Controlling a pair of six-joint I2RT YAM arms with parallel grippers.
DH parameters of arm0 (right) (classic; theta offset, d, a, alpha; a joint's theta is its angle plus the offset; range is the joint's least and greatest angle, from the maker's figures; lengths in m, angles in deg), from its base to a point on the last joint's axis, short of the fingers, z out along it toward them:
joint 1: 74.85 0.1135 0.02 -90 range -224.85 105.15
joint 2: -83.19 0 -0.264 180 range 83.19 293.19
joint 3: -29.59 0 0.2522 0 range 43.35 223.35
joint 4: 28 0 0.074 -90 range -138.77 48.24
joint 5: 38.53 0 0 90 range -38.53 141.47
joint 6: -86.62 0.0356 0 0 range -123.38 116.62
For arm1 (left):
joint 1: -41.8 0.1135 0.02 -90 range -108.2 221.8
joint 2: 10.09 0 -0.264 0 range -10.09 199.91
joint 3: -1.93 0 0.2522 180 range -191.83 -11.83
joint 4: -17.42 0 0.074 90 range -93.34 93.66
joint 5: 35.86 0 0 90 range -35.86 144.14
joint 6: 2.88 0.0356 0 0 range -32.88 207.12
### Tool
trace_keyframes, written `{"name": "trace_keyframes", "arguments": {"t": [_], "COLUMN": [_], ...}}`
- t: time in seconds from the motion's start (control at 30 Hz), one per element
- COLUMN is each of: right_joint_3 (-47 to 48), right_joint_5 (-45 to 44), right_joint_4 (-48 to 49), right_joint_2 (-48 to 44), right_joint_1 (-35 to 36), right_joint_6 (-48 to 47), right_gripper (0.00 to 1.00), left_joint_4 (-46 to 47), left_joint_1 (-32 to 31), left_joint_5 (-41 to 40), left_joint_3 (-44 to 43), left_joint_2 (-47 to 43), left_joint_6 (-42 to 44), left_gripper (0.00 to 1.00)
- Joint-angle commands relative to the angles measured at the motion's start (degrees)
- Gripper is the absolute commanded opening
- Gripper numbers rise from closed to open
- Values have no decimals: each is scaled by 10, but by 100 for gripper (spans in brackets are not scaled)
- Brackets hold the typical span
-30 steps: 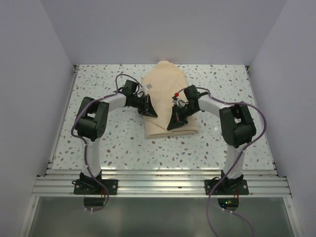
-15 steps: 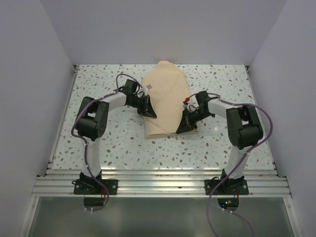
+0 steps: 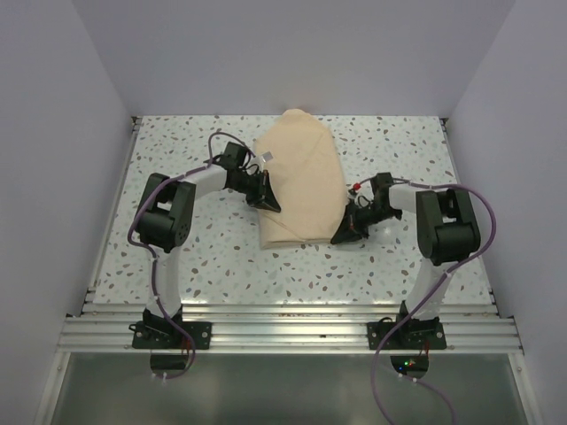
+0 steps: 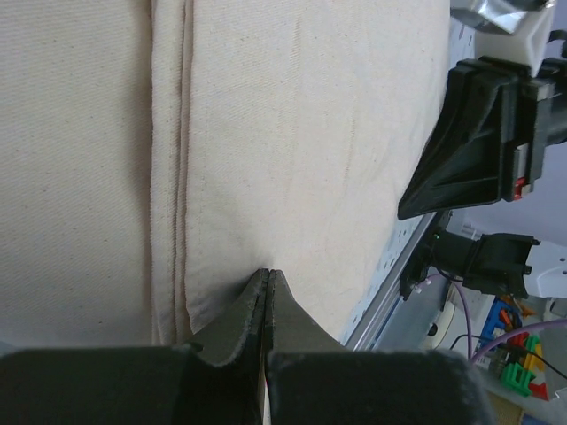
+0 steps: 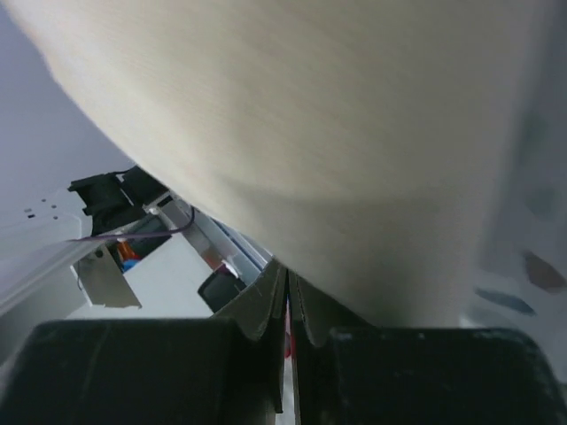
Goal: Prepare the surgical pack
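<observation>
Wrap sheet [image 3: 297, 177], tan, lies folded into a long rounded bundle at mid-table, toward the back. It runs front to back on the speckled table [image 3: 195, 257].

L gripper [image 3: 268, 199] is at the bundle's left edge, about halfway along. In the L wrist view its fingers [image 4: 239, 310] are pressed fully together, no gap. The tips touch the cloth [image 4: 292, 133] right by a folded hem that runs lengthwise. Can't tell if any cloth is pinched.

R gripper [image 3: 344, 235] is at the bundle's right side near the front corner, w/ the arm reaching in low from the right. In the R wrist view [image 5: 285, 270] the jaws are closed to a thin slit, w/ a bit of red showing through lower down. The tips sit up against the underside of the wrap's curved edge [image 5: 292, 97]. Can't tell if they grip cloth.

The 2 grippers are on opposite sides of the bundle, R nearer the front than L.
</observation>
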Motion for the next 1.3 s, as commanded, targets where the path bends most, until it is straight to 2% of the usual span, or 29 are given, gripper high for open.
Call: {"name": "trace_keyframes", "arguments": {"t": [0.0,0.13,0.2,0.27,0.3,0.33,0.37,0.47,0.53,0.7,0.83,1.1,1.27], "right_joint_3": [-53,-50,-14,43,65,103,119,189,253,344,413,445,393], "right_joint_5": [-48,-64,-77,-88,-98,-104,-95,-76,-71,-69,-53,-46,-58], "right_joint_4": [-10,-26,-46,-60,-59,-54,-20,62,83,99,68,83,88], "right_joint_2": [-46,-76,-97,-104,-103,-97,-83,-32,39,134,210,287,274], "right_joint_1": [-36,-51,-51,-51,-51,-51,-51,-51,-50,-51,-50,-50,-51], "right_joint_6": [-11,7,13,19,24,32,55,113,131,145,121,126,121], "right_gripper": [5,4,5,6,8,17,18,20,18,11,3,1,0], "left_joint_4": [-21,-32,-41,-57,-59,-60,-64,-55,-35,44,43,61,-3], "left_joint_1": [4,5,5,8,13,16,25,42,58,63,63,64,71], "left_joint_5": [-23,-30,-47,-79,-90,-97,-107,-106,-77,-45,-42,-41,-73], "left_joint_3": [-9,-20,-27,-37,-38,-44,-48,-68,-84,-105,-132,-132,-142], "left_joint_2": [3,3,-12,-39,-50,-60,-73,-67,-43,-9,38,85,108], "left_joint_6": [25,31,42,52,55,58,64,65,52,3,1,-17,-10], "left_gripper": [0,0,0,5,7,10,17,20,20,15,8,6,6]}}
